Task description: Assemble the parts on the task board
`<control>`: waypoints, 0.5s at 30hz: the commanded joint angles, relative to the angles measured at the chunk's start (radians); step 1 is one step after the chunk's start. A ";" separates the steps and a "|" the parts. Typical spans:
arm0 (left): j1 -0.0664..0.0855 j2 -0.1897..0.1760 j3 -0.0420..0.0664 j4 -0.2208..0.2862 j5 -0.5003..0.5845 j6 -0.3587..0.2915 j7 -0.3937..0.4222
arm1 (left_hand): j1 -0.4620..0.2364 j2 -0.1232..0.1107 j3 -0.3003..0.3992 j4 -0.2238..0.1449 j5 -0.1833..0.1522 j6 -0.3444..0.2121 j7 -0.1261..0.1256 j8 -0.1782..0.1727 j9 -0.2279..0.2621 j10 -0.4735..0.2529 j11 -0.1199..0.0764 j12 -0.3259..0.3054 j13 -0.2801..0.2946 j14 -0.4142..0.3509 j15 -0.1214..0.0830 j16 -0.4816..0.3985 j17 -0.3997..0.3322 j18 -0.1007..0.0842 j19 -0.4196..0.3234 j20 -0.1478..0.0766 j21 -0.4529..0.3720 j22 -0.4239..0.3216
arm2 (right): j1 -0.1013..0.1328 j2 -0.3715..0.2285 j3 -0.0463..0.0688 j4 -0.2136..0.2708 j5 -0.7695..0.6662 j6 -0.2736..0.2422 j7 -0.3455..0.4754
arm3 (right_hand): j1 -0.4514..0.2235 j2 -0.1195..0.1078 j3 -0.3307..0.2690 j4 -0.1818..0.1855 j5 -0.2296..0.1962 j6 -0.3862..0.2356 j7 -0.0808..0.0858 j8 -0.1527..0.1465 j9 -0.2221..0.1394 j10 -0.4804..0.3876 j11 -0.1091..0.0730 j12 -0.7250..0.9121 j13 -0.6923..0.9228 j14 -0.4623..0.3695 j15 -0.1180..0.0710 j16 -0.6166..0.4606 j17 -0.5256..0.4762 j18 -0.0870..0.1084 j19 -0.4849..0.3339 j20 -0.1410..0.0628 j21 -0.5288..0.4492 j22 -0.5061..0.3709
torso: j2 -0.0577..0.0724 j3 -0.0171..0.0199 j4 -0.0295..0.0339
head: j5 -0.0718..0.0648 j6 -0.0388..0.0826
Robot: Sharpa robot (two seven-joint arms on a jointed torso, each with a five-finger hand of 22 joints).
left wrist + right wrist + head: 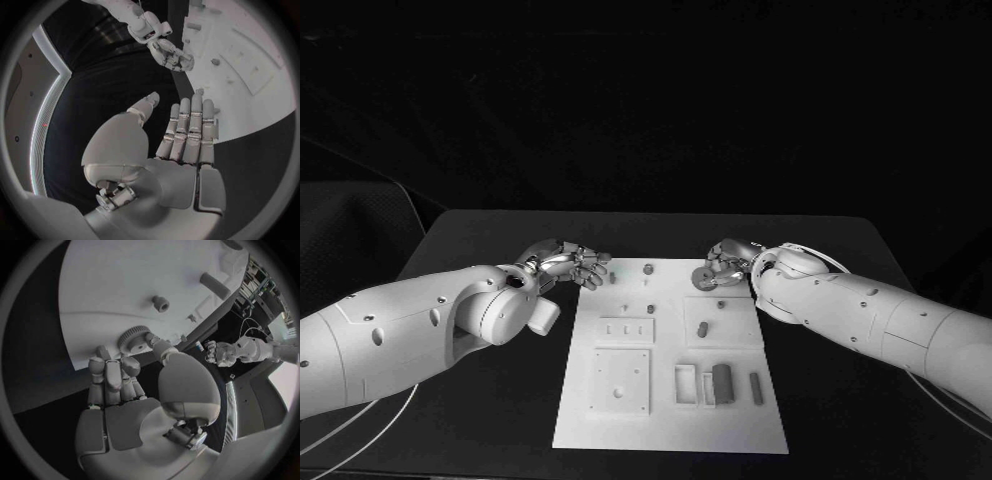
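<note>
Writing: none readable on the task board (pixel 671 425).
Left hand (pixel 187 125): fingers straight, close together, empty.
Right hand (pixel 119 372): pinching a toothed gear (pixel 134 336); the gear's underside is hidden.

the right hand (pixel 728 266) covers the task board (pixel 669 425)'s far right corner in the head view, so what its fingers touch there is hidden. the small parts (pixel 630 329) near the board's middle are too small to tell apart. both forearms are cut off by the picture's edges.
</note>
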 commanded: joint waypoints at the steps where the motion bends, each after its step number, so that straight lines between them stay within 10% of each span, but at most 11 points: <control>1: 0.001 0.001 0.001 0.002 -0.005 0.004 0.006 | 0.002 0.010 0.000 0.000 0.004 -0.005 -0.002 -0.005 -0.002 -0.007 -0.001 -0.003 0.001 -0.007 -0.003 -0.004 0.000 0.020 -0.007 0.003 -0.006 0.002 | -0.012 -0.003 -0.007 -0.005 -0.050 0.034 -0.024 | 0.049 0.029 0.032 -0.014 0.004 0.049 0.033 0.008 0.003 -0.004 -0.002 0.002 -0.001 -0.006 0.001 0.007 -0.002 0.012 -0.001 0.006 0.075 0.000 | 0.000 -0.0002 -0.0006 | 0.000 0.000; 15: 0.001 -0.002 0.001 0.004 -0.005 0.001 0.007 | 0.004 0.011 0.001 0.000 0.004 -0.005 -0.002 -0.005 -0.002 -0.007 -0.001 -0.003 0.001 -0.007 -0.003 -0.005 0.001 0.020 -0.007 0.002 -0.006 0.002 | -0.012 -0.007 -0.007 0.012 -0.067 -0.021 -0.014 | 0.081 0.051 0.067 -0.009 0.003 0.111 0.032 0.035 0.014 0.015 -0.007 0.015 -0.001 0.010 -0.001 0.023 -0.003 0.013 0.012 0.007 0.087 0.006 | 0.000 -0.0015 0.0004 | -0.001 0.002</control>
